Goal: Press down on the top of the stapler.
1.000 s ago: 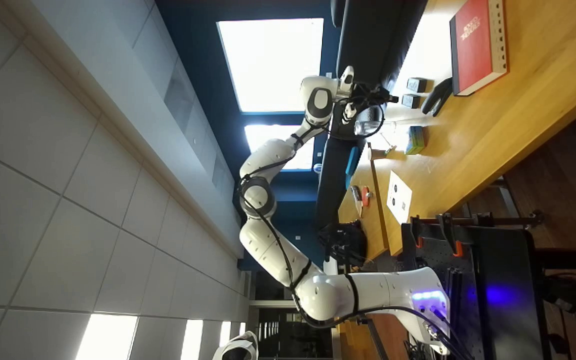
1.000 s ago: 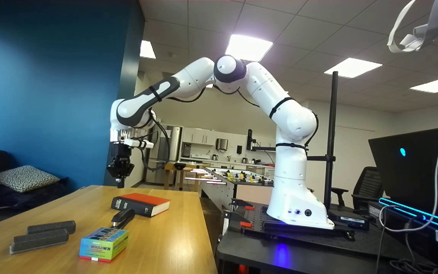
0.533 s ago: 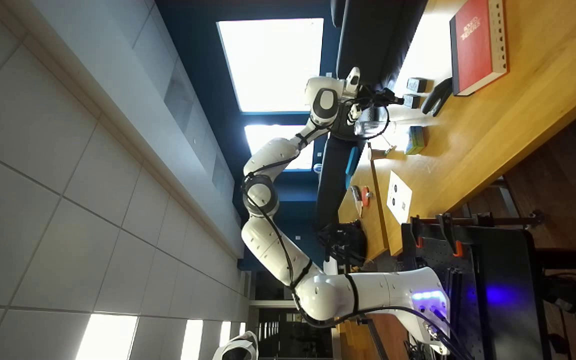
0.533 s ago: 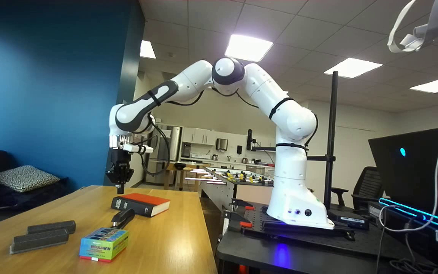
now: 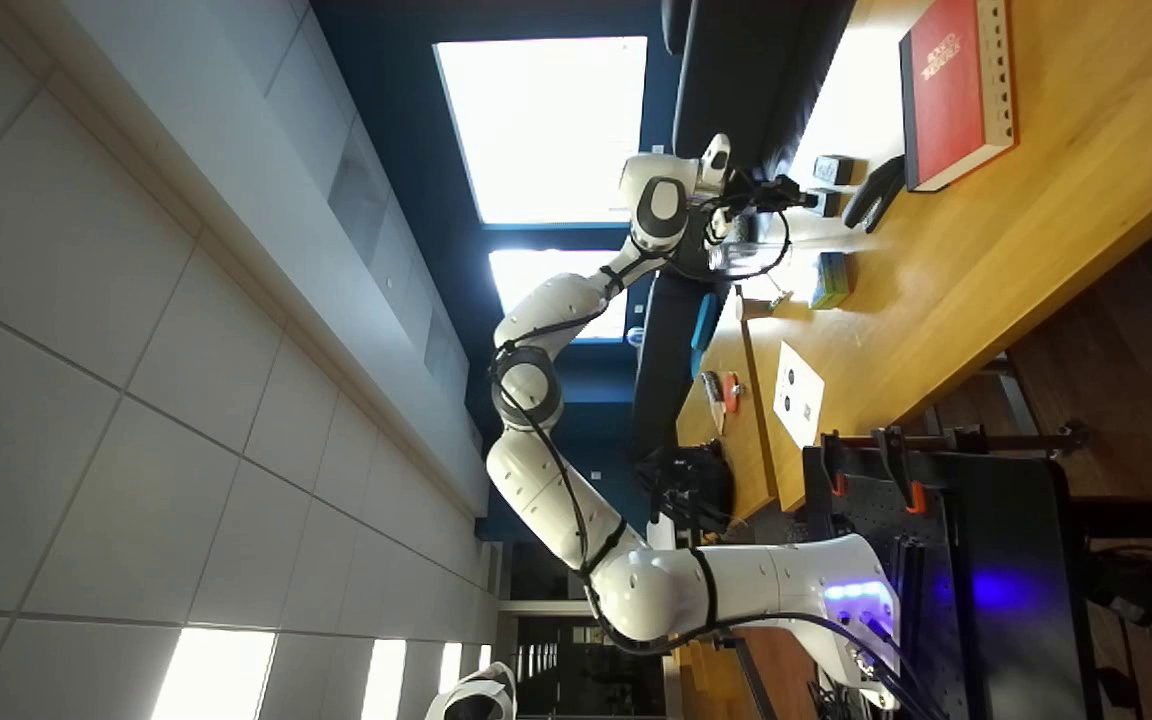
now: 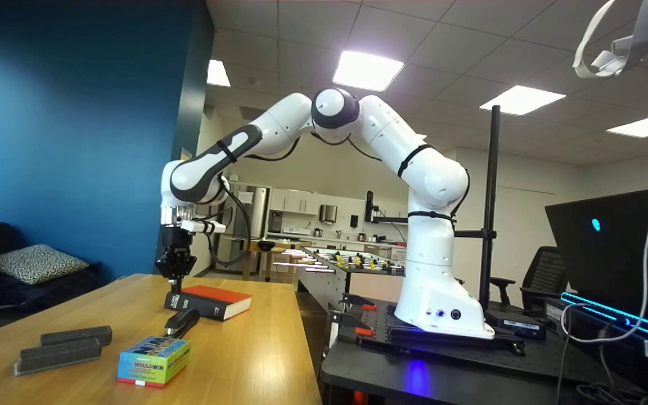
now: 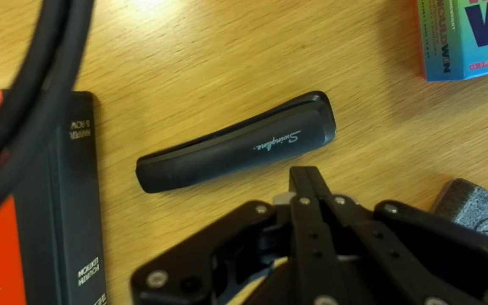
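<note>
A black Swingline stapler [image 7: 235, 148] lies on its base on the wooden counter [image 7: 184, 84], top side up. It is long and slim with rounded corners, the brand name in pale script toward one end. In the wrist view it slants, the lettered end higher and to the right, the script reading upside down.

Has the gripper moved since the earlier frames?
Yes, downward: in an exterior view, the gripper now sits lower relative to the red book, which has stayed put.
</note>
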`<state>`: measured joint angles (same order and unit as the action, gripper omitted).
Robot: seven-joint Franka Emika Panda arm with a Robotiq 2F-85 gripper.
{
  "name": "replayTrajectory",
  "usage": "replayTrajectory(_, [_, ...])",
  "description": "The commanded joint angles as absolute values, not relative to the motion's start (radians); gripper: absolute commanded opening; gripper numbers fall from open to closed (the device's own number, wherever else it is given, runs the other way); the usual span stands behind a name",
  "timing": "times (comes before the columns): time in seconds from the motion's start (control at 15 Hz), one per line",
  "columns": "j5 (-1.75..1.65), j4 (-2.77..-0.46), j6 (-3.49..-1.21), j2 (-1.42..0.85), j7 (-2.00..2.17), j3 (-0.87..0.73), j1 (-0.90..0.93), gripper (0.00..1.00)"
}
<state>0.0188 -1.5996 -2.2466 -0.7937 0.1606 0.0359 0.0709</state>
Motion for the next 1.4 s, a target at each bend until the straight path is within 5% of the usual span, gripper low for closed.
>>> replayTrajectory(0.0, [0.037,-1.585,-2.256,-0.787,0.135,0.038,0.065,0.0])
replayTrajectory(1.33, [0.042,-1.54,-2.279,-0.897,0.126,0.042,0.056,0.0])
